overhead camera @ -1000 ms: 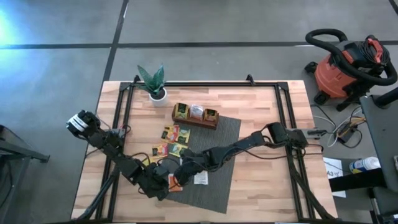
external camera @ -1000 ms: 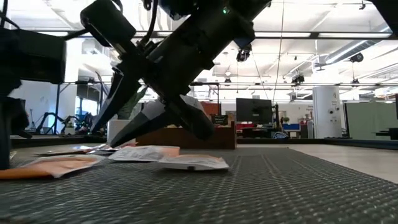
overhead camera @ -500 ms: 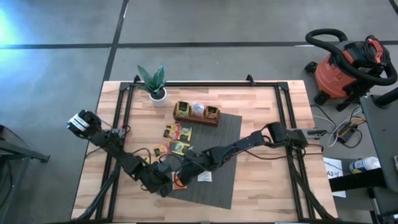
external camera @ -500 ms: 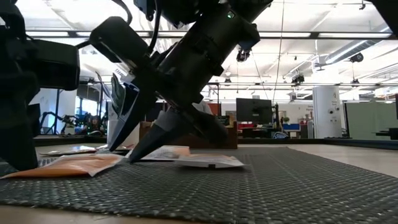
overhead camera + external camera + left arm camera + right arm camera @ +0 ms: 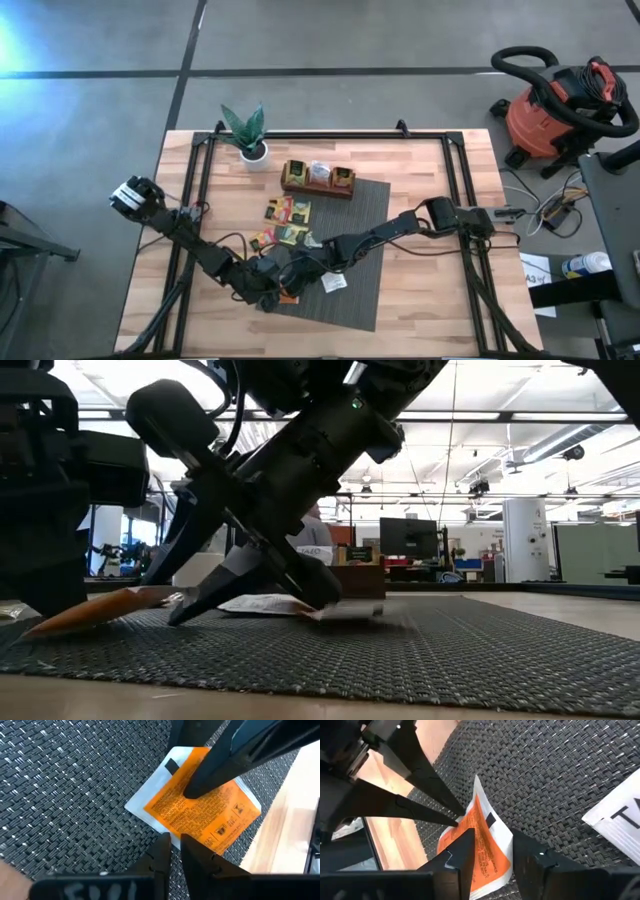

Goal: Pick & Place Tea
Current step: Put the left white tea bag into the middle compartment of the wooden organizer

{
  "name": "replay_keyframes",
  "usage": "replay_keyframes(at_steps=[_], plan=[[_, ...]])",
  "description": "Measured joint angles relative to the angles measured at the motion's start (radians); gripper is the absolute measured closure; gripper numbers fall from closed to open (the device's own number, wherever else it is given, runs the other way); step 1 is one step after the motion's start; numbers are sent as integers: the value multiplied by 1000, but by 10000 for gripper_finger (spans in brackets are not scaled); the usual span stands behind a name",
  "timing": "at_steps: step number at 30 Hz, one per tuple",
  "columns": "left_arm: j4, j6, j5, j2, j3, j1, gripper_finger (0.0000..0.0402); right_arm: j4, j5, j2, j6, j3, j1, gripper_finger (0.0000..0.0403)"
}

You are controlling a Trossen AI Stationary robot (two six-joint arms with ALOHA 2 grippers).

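The orange sachet (image 5: 479,845) looks light, thin and floppy: left gripper (image 5: 172,840) pinches its edge, right gripper (image 5: 492,842) straddles it, spread.

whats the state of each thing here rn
orange sachet: one edge raised off the mat, pinched
left gripper: jaws shut on the orange sachet's edge
right gripper: jaws open, astride the orange sachet
white sachet: flat on the mat
tray: compartments hold sachets
plant: upright
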Motion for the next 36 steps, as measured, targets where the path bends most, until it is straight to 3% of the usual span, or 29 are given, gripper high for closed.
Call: replay_keyframes(at_steps=[7,12,17,22,25,31,36], plan=[[-3,17,-2,0,0,2,356,-11,-5,-15,-31,-2,2,312],[-12,17,-4,-15,0,-2,356,-24,24,-37,-76,-2,4,363],[-11,22,-52,-93,2,-6,356,-138,142,-105,-162,-2,10,391],[-10,62,-242,-244,2,-12,356,-300,350,-227,-217,-2,25,392],[1,187,-358,-342,10,-16,356,-381,503,-308,-120,-2,37,392],[5,663,-496,-425,102,-33,356,-459,823,-424,218,-10,48,392],[-2,992,-600,-348,220,-32,350,-374,866,-446,230,0,35,392]])
